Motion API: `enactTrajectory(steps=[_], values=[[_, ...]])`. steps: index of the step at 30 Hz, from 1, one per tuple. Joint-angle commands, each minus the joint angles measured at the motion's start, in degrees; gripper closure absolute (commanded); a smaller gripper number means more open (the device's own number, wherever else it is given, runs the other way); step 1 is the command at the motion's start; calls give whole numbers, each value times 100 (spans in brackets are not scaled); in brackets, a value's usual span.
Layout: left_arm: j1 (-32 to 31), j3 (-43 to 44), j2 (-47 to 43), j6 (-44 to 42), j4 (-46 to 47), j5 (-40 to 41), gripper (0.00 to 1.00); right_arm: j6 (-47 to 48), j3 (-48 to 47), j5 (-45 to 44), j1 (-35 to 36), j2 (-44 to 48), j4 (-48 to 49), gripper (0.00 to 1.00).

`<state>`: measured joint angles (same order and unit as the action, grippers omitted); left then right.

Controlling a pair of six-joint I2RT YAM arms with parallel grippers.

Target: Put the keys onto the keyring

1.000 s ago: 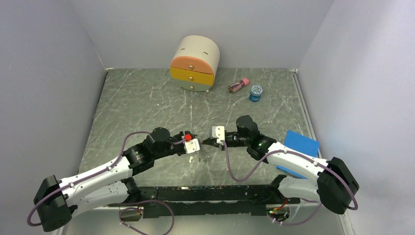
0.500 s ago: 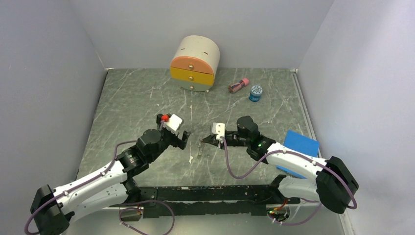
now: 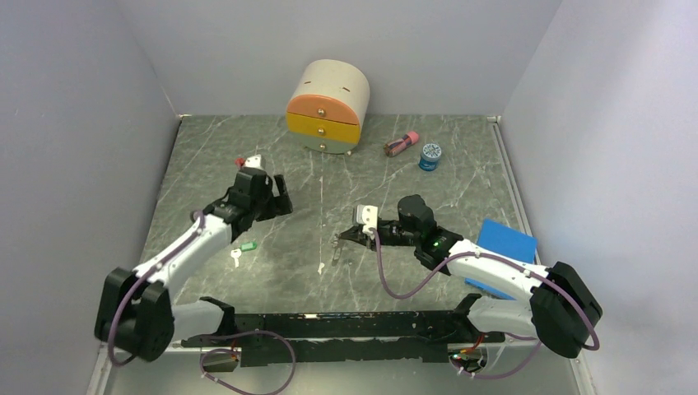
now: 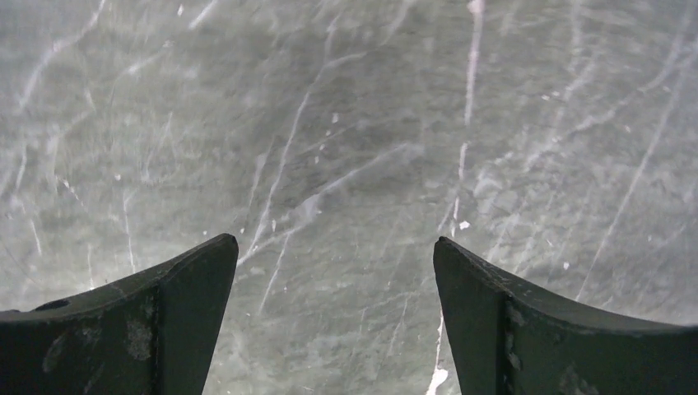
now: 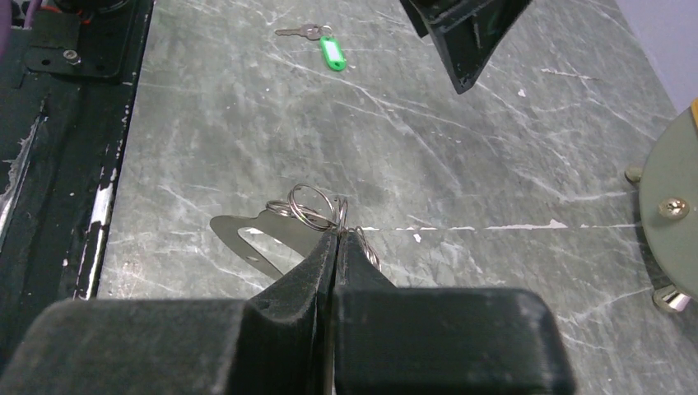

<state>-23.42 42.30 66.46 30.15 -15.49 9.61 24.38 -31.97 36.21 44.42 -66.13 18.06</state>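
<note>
The right arm's black two-finger gripper point(image 5: 336, 239) has its fingers pressed together, pinching the thin silvery metal keyring point(image 5: 317, 206) at the tips. In the right wrist view, overlapping wire loops of the keyring fan out just past the fingertips, low over the grey marbled surface point(image 5: 494, 148). From overhead, the same gripper point(image 3: 341, 239) sits near the middle of the surface, with the keyring point(image 3: 336, 247) only a faint glint below it.

The small silvery key with a bright green plastic tag lies flat on the surface, left of centre, well apart from the keyring. The right wrist view shows it point(image 5: 321, 45) with a small ring joining its head to the tag. Only this one key can be made out.

The left arm's black gripper point(image 3: 276, 200) hovers beyond the key, toward the back left. Its fingers point(image 4: 165, 329) are spread wide with only bare surface between them.

At the back stand a round cream cabinet with orange and yellow drawers point(image 3: 328, 107), a pink tube point(image 3: 401, 144) and a small blue pot point(image 3: 430, 156). A blue flat pad point(image 3: 504, 243) lies at the right edge.
</note>
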Motion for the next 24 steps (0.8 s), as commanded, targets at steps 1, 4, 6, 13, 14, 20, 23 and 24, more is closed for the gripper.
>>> enactTrajectory(steps=[1, 4, 6, 13, 14, 20, 23, 24], values=[[495, 697, 693, 1001, -1334, -570, 9, -76, -42, 8, 26, 30, 312, 100], [786, 988, 1058, 1144, -1904, -591, 11, -57, -30, 32, 23, 34, 281, 100], [978, 1020, 1116, 1255, -2120, -558, 11, -73, -34, 36, 24, 30, 270, 100], [2006, 452, 966, 1681, -2358, -722, 12, -78, -45, 74, 20, -5, 266, 100], [2177, 367, 972, 1742, -2404, -781, 13, -77, -52, 90, 22, -12, 255, 100], [2808, 163, 948, 2047, -2673, -789, 16, -58, -89, 121, 26, -71, 188, 100], [2964, 53, 869, 2227, -2645, -802, 17, -56, -86, 124, 25, -96, 193, 100], [3017, 13, 857, 2262, -2617, -829, 18, -63, -86, 124, 26, -106, 191, 100]])
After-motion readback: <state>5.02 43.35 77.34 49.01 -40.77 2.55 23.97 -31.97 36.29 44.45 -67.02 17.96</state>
